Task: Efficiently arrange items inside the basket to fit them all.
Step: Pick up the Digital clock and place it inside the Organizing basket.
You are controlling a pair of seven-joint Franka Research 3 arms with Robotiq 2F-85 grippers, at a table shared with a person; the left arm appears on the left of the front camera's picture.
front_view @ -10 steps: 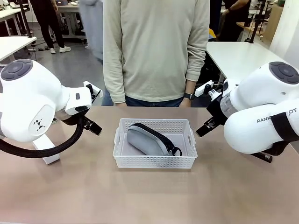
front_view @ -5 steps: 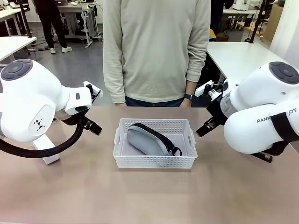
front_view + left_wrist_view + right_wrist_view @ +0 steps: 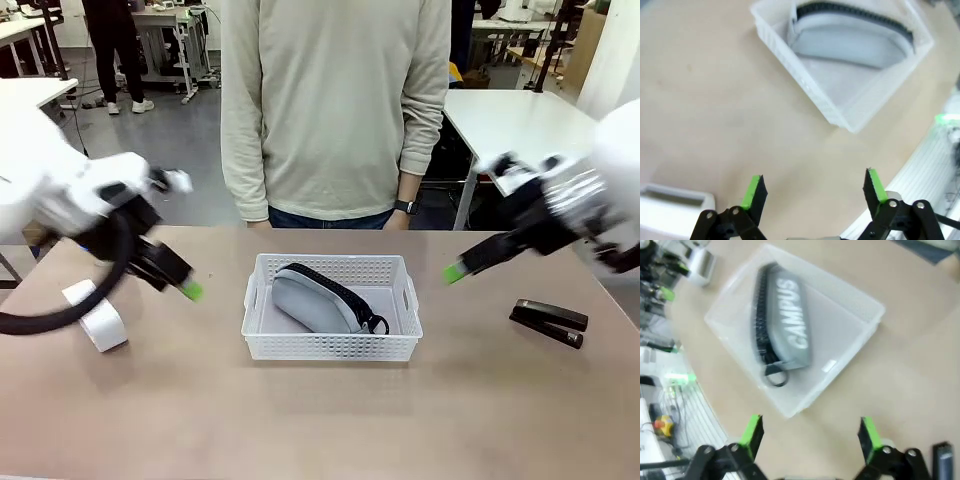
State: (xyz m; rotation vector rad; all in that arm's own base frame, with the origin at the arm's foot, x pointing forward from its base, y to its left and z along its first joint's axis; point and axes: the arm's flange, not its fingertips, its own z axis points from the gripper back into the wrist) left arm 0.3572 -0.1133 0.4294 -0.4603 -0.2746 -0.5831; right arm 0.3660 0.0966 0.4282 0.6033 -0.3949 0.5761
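Jaws spread wide on both grippers, nothing gripped.
Left gripper (image 3: 190, 290) and right gripper (image 3: 455, 272) have been swung out from a tucked pose to either side of the basket (image 3: 330, 347); the grey pouch (image 3: 315, 298) lies inside it, the black stapler (image 3: 548, 323) right of it, the white box (image 3: 100, 325) left: packing is judged barely begun.

The pale brown desk (image 3: 320, 420) stands on a grey floor (image 3: 170, 150) under even indoor light. Beyond its far right corner is a white table (image 3: 510, 120). A second white table (image 3: 25, 95) stands beyond its far left corner, and workbenches (image 3: 160, 20) line the back of the room.
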